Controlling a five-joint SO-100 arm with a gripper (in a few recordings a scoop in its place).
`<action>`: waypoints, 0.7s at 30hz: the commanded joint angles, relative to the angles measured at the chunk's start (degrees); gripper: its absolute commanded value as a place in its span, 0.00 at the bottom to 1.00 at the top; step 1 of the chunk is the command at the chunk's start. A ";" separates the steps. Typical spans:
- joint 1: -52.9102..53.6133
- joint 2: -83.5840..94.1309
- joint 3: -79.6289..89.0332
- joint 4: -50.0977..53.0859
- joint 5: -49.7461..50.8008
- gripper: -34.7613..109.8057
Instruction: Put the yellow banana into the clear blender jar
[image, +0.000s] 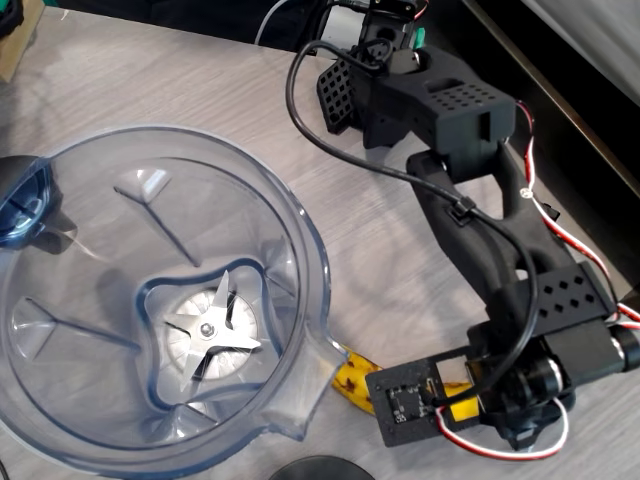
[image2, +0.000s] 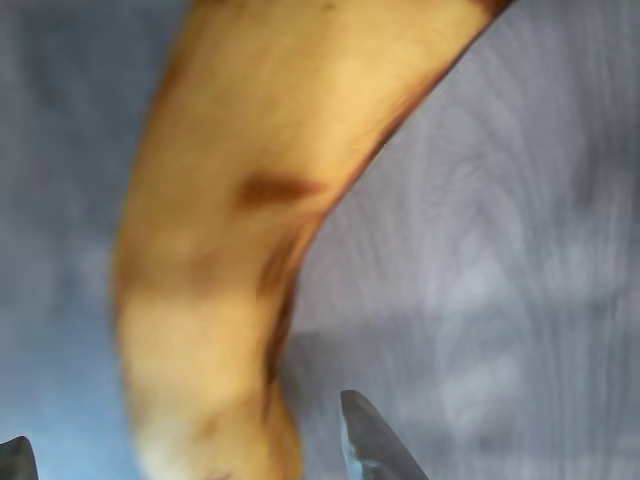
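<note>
The surface (image: 400, 250) is pale grey wood, and everything sits on it. The yellow banana (image: 352, 378) lies flat on this surface near the bottom of the overhead view, just beside the pour spout of the clear blender jar (image: 300, 300). One end of the banana peeks out by the spout, and a small yellow bit shows again further right, so its long side seems to run left to right there, with the middle hidden under the arm. The end effector (image2: 180, 460) is right over the banana. In the wrist view the banana (image2: 240, 220) is very big and close, with brown marks on it, and it runs from the top of the picture down between the two fingertips (image2: 370, 440). One tip sits on each side of the banana, so the tips are set wide enough to go around it. They are not squeezing it yet, though the picture is blurry and only the very ends of the tips show. The banana looks like it is still down on the wood. The jar is big and round and open at the top, with a silver blade (image: 212, 328) at the bottom. It stands to the left of the banana in the overhead view, so I think the banana must go up and then left over the rim.
</note>
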 joint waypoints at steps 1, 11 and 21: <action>0.88 -0.53 0.18 0.18 0.26 0.49; 1.76 -2.90 -0.70 -0.26 -0.09 0.38; 2.29 -2.99 -1.32 -0.26 0.26 0.30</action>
